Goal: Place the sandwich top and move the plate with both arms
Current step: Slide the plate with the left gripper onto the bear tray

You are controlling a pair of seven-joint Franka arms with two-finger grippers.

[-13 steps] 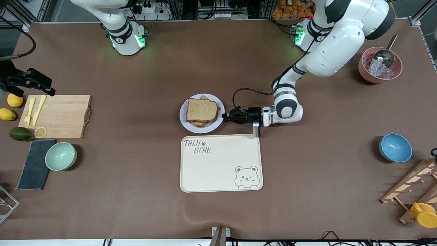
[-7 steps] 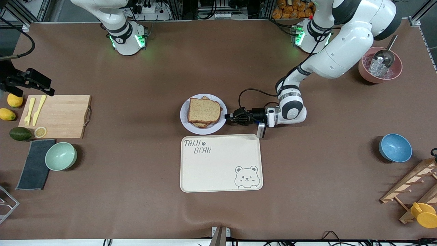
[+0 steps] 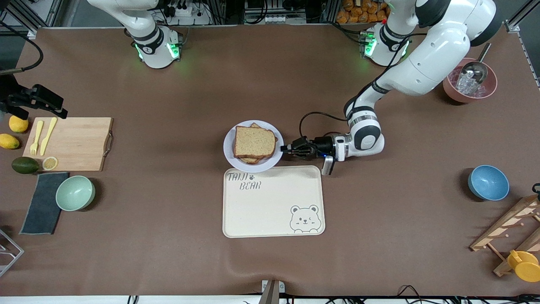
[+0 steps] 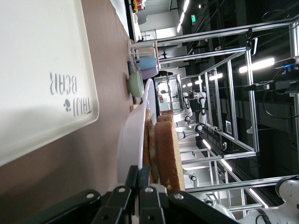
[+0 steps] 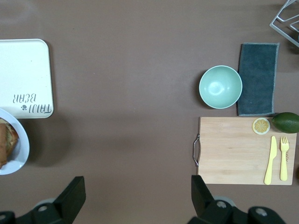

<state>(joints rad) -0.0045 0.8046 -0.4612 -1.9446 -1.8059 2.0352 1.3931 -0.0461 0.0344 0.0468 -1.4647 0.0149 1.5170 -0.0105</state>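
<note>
The sandwich top (image 3: 254, 142) lies on the stacked sandwich on the plate (image 3: 230, 147), in the middle of the table. The plate's nearer rim reaches the farther edge of the cream bear tray (image 3: 270, 202). My left gripper (image 3: 283, 148) lies low and level at the plate's edge toward the left arm's end. In the left wrist view this gripper (image 4: 141, 175) is shut on the plate's (image 4: 131, 140) thin rim, with the sandwich top (image 4: 168, 149) just past the fingers. My right gripper (image 5: 138, 196) waits open, high over bare tabletop between the plate and the cutting board.
A cutting board (image 3: 71, 143) with a yellow knife and fork, a green bowl (image 3: 75, 193), a dark cloth and fruit sit toward the right arm's end. A blue bowl (image 3: 488, 182), a pink bowl of ice (image 3: 469, 80) and a wooden rack (image 3: 510, 228) sit toward the left arm's end.
My left gripper has drawn the plate and sandwich nearer to the front camera and slightly toward the left arm's end, up to the tray's edge. The right arm has not moved.
</note>
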